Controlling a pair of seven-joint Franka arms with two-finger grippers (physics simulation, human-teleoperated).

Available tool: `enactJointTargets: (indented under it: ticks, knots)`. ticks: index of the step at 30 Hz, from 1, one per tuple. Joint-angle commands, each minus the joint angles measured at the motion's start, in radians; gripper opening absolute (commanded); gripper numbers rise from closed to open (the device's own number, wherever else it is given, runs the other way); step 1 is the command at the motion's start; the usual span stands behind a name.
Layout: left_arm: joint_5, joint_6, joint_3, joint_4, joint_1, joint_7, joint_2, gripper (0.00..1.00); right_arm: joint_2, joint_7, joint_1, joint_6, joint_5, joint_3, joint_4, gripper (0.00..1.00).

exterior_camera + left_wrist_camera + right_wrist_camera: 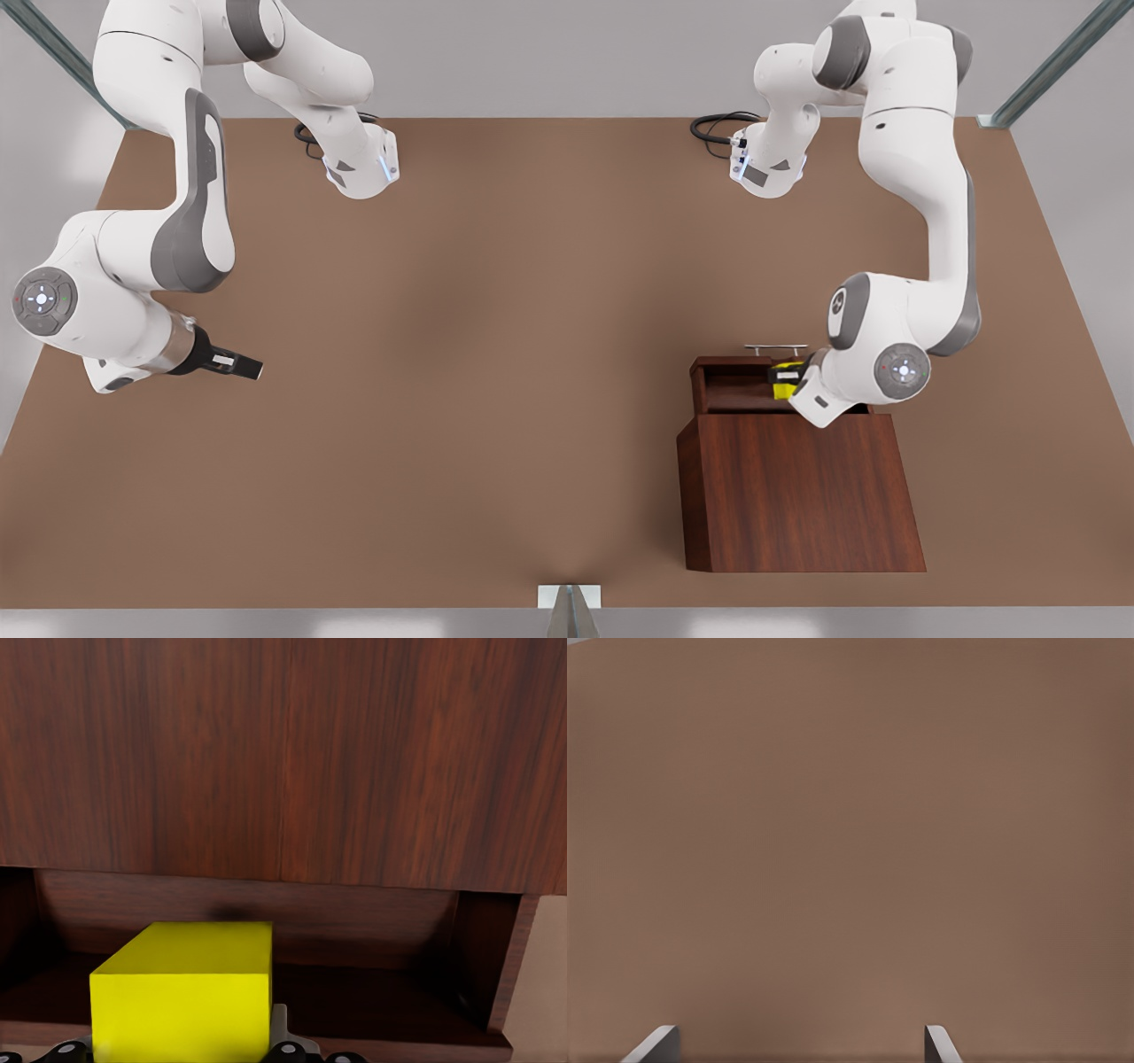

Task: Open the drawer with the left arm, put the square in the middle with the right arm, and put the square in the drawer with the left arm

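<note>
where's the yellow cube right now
The yellow cube is held by the left gripper over the open drawer of the wooden cabinet, on the front view's right.

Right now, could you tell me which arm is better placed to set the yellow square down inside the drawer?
Left: its end effector holds the square over the open drawer. The right end effector waits, open, far across the table.

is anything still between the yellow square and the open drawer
Nothing visible. The left gripper holds the square right over the open drawer, with bare drawer floor beneath it and the cabinet behind. The right gripper waits open over the table, far off at the front view's left.
</note>
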Motion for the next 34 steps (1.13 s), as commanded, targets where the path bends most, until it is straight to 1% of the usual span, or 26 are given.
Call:
enactJointTargets:
  ticks: [1,3,4,10,11,13,14,19,21,30,32,34]
  knots:
    - [-0.005,0.008,0.0,0.001,0.011,0.15,0.006,0.74,-0.002,0.0,0.001,0.0,0.0,0.0,0.001,1.0]
    - [-0.005,0.008,0.0,0.001,0.011,0.15,0.006,0.74,0.0,0.0,0.001,0.0,0.0,0.0,0.001,1.0]
    - [-0.003,0.008,0.0,0.001,0.011,0.15,0.006,1.0,0.0,0.0,0.001,0.0,0.0,0.0,0.001,1.0]
    - [0.0,0.001,0.0,0.001,0.011,0.149,0.004,1.0,-0.002,0.0,-0.001,0.0,0.0,0.0,0.001,1.0]
    - [0.0,-0.011,-0.001,0.018,0.011,0.146,0.0,1.0,-0.002,0.0,-0.003,0.0,0.0,0.0,0.001,1.0]
    - [0.001,-0.139,-0.009,0.129,0.006,0.138,-0.012,1.0,-0.002,0.0,-0.003,0.0,-0.001,0.0,0.001,1.0]
    - [0.003,-0.18,-0.009,0.146,-0.005,0.138,-0.045,1.0,-0.002,0.0,-0.003,0.002,-0.001,0.0,0.001,1.0]
    - [0.001,-0.289,-0.012,0.121,-0.025,0.141,-0.315,1.0,-0.002,0.0,-0.003,0.0,-0.003,0.0,0.001,1.0]
    - [0.003,-0.304,-0.011,0.119,-0.026,0.141,-0.352,1.0,0.0,0.0,-0.003,0.002,-0.003,0.0,0.001,1.0]
    - [0.005,-0.318,-0.011,0.116,-0.025,0.144,-0.355,1.0,0.003,-0.013,0.004,0.003,-0.009,0.002,0.004,1.0]
    - [0.005,-0.318,-0.011,0.116,-0.025,0.144,-0.355,1.0,0.003,-0.198,-0.006,0.003,-0.012,0.0,0.022,1.0]
    - [0.005,-0.318,-0.011,0.115,-0.022,0.147,-0.355,1.0,0.002,-0.243,-0.004,0.002,-0.012,0.0,0.024,1.0]
